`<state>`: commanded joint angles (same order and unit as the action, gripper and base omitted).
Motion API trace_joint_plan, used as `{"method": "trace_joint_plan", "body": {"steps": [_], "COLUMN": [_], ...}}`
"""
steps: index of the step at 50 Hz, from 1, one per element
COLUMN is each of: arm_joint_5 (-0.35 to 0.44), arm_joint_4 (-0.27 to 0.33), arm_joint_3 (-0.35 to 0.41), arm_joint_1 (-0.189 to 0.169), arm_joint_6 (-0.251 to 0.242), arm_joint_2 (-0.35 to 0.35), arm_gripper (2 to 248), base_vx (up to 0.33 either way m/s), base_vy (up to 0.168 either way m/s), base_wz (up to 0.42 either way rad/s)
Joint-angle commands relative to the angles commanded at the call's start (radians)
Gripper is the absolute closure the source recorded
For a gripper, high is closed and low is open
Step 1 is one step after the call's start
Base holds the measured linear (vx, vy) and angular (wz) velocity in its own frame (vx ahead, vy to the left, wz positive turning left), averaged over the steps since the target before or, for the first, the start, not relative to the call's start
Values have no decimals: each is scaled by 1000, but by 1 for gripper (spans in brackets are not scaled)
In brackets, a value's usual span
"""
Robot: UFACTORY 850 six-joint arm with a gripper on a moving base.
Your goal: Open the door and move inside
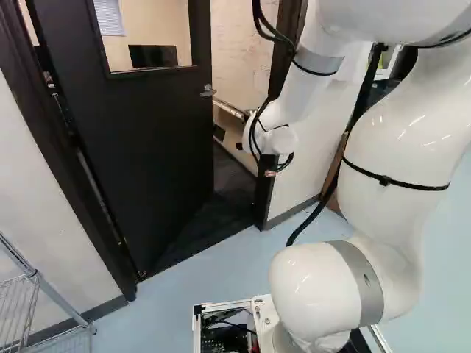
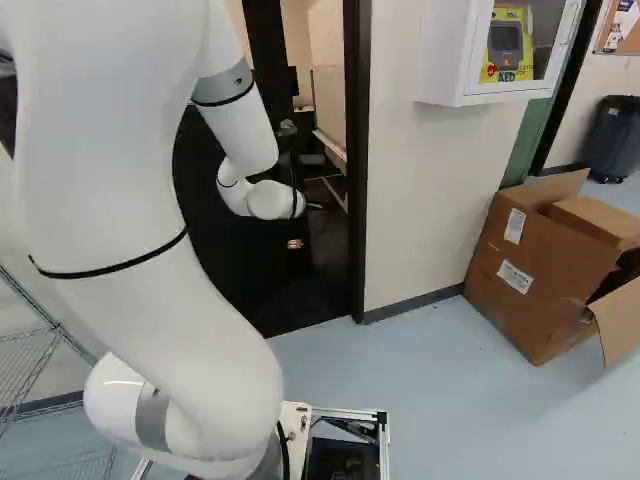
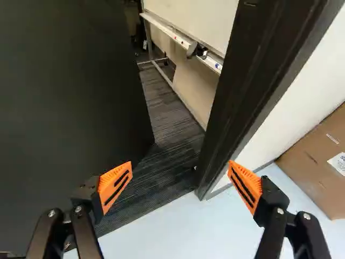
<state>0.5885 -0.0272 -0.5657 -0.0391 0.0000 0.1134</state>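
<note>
"Where's the door (image 1: 151,140)?"
"Ajar, upright, swung inward away from the base. Its handle (image 1: 208,90) sits near the free edge."
"And the hand (image 3: 180,164)?"
"On the near side of the door, fingers well apart, nothing between them. The door lies ahead and to the hand's left; the frame (image 3: 237,97) stands across the gap from the door's free edge. I'd push that edge inward, keeping off the frame."
"Which arm?"
"The only one, the white arm (image 1: 390,140), right of the door in the left base view."
"What's hard to see?"
"The wrist view misses the handle, the base views mostly hide the hand, and I can't tell whether it touches the door."
</note>
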Motion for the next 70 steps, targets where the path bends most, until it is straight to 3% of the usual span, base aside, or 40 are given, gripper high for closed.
{"method": "trace_joint_plan", "body": {"steps": [47,70], "arm_joint_5": [0,0], "arm_joint_4": [0,0], "arm_joint_3": [8,8], "arm_joint_1": [-10,-10], "arm_joint_6": [0,0], "arm_joint_2": [-8,-8], "arm_gripper": [3,3], "base_vx": [0,8], "base_vy": [0,35], "base_wz": [0,147]}}
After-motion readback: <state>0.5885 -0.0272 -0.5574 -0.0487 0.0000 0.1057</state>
